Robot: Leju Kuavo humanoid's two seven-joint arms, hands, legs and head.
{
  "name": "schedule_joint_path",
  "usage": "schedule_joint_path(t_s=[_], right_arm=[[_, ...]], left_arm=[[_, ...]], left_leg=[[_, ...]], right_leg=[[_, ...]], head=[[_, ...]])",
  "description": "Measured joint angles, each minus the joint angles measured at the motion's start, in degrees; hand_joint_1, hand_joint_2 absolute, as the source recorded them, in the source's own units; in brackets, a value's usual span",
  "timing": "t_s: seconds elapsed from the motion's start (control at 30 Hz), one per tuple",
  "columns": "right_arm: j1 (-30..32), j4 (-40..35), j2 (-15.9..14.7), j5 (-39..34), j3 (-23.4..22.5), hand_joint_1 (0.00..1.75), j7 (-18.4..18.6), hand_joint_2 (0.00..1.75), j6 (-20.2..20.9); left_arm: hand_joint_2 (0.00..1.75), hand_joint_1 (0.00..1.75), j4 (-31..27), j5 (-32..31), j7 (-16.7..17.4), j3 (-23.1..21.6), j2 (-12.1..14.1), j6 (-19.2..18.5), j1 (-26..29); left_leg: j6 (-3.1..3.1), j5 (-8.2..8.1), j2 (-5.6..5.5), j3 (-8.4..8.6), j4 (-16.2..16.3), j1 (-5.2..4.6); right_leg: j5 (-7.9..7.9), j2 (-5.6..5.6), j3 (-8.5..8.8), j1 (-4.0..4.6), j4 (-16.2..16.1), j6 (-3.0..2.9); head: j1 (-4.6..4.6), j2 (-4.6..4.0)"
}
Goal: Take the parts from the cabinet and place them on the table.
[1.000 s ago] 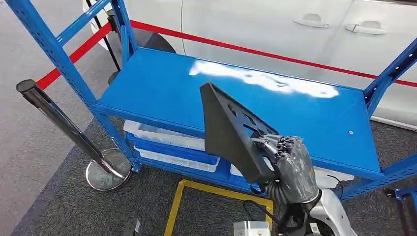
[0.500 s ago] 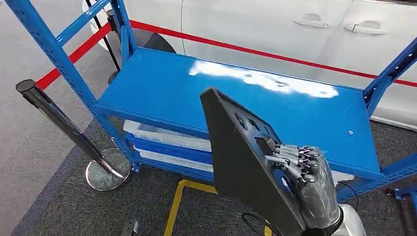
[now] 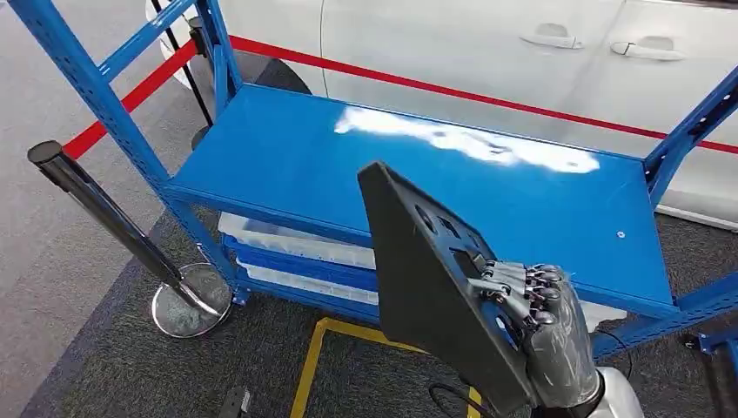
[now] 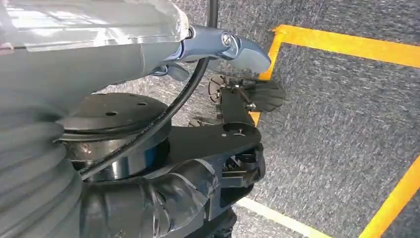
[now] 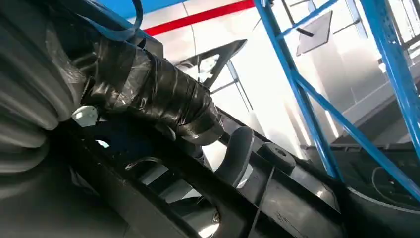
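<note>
Right hand [image 3: 531, 318] fingers [image 3: 522, 287] clamp black panel [image 3: 426, 270] tilted over tabletop [image 3: 287, 157] front edge; panel hides edge beneath. Left hand's [image 4: 163, 198] grip indiscernible.

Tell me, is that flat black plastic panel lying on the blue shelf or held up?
Held up. The right hand grips the flat black plastic panel tilted on edge, above the blue metal shelf.
</note>
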Motion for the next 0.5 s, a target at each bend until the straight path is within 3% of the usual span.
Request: schedule_joint_path(t_s=[0.5], right_arm=[[0.7, 0.0, -0.7, 2.5, -0.1, 1.75, -0.2, 1.75, -0.5]], left_arm=[[1.75, 0.00, 0.0, 0.0, 0.0, -0.7, 0.2, 1.0, 0.0]], left_leg=[[0.00, 0.00, 0.00, 0.00, 0.0, 0.00]], right_leg=[[0.00, 0.00, 0.00, -0.02, 0.0, 0.00]], head=[[0.00, -0.02]])
